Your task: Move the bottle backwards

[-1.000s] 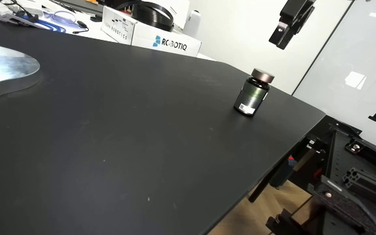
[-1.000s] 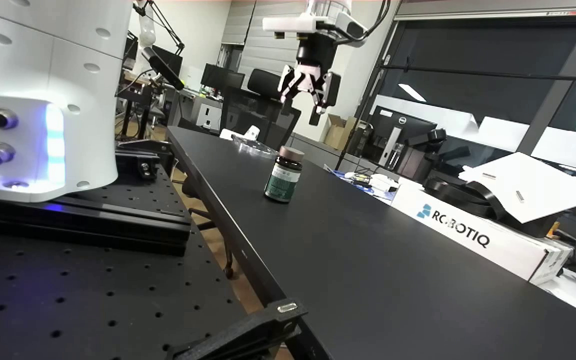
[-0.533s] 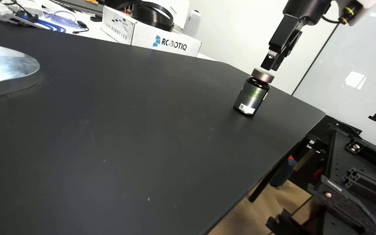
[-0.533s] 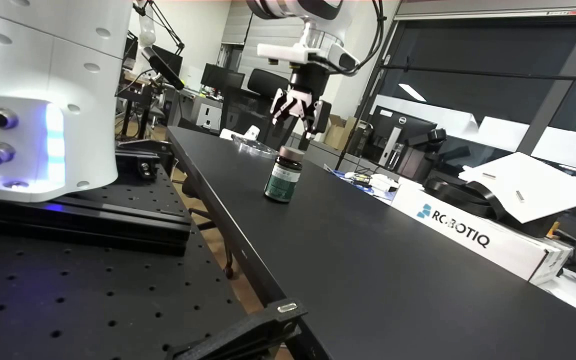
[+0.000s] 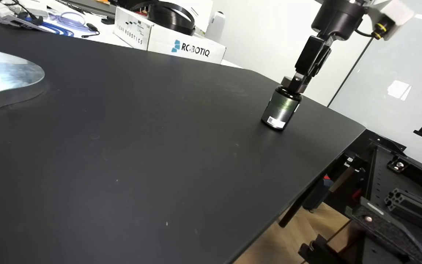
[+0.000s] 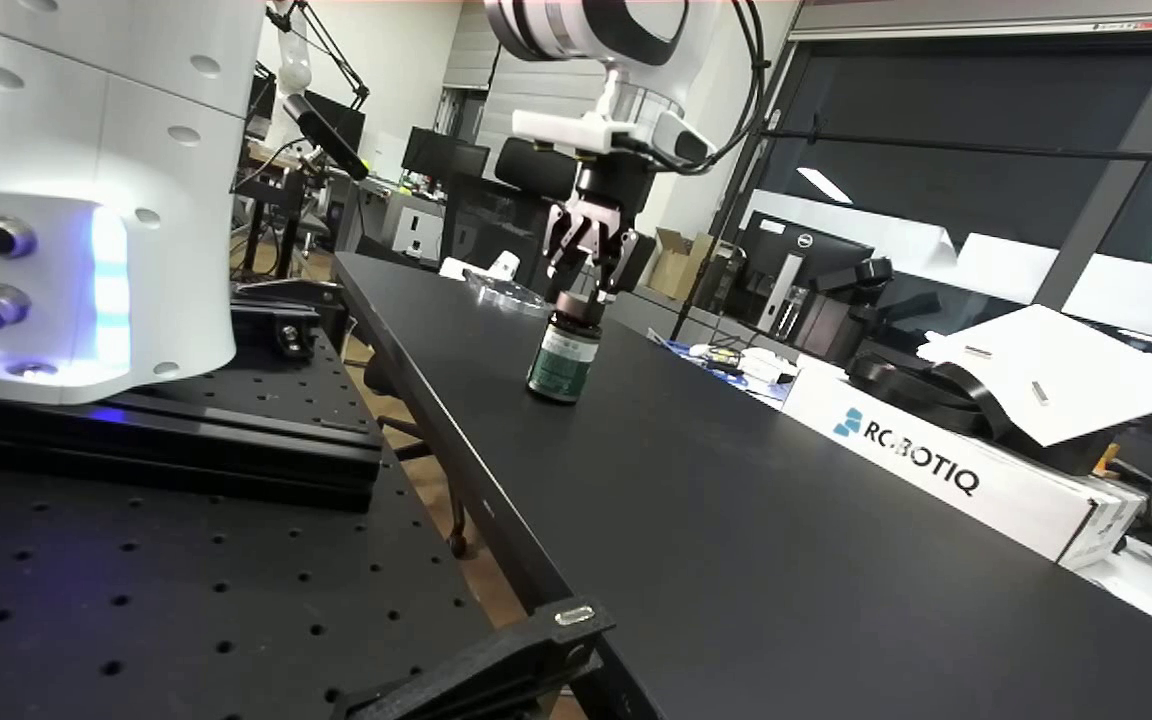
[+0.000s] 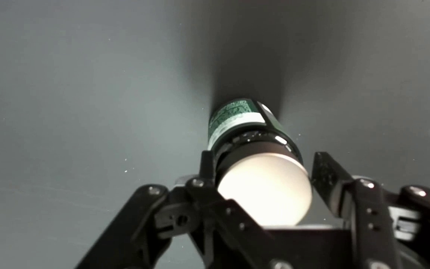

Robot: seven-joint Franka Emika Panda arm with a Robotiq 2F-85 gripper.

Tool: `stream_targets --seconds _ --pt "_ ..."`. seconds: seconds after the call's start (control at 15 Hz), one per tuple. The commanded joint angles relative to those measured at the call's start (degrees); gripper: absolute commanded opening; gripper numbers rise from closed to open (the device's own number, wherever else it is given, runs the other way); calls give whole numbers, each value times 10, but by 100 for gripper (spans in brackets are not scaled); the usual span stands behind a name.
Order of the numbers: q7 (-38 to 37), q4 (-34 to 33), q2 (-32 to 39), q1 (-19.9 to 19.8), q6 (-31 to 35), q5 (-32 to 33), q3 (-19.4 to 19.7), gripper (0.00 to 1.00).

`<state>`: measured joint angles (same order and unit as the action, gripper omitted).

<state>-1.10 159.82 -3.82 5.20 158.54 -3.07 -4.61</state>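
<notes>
Short cylindrical bottle with dark brown-black body and green label (image 6: 563, 360): standing upright on the flat matte black tabletop (image 6: 766, 560), without visible lift. In an exterior view, placed in the far part toward the left edge, well apart from the rounded white robot base (image 6: 106, 130) at near left.
Black two-finger pincer with jointed links (image 7: 264, 158): down around the round metallic-brown cap (image 7: 265, 186). Cannot tell the firmness of any hold there.
Cap: placed between both slim black fingers (image 7: 207, 164) in the wrist view; partly covered by the same fingers in both exterior views.
Reach to the bottle: done, with one finger on each side of the cap.
Grip on the cap: cannot tell whether complete or with the fingers still closing.
Move backwards: judged not yet begun. Left for the next step, by a small lift or by sliding on the tabletop. Cannot tell the exact direction or the end place.
Letting go: left for the end, by spreading the fingers after setting the bottom flat.
White cardboard box with ROBOTIQ lettering (image 5: 187, 47): standing beyond the far edge of the tabletop in an exterior view, well apart from the bottle.
</notes>
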Motion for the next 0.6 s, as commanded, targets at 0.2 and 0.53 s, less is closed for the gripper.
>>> stream_targets --seconds 0.2,0.53 --pt "-2 -1 -12 -8 24 14 3 36" --pt "-3 -8 -87 -6 -16 2 5 36"
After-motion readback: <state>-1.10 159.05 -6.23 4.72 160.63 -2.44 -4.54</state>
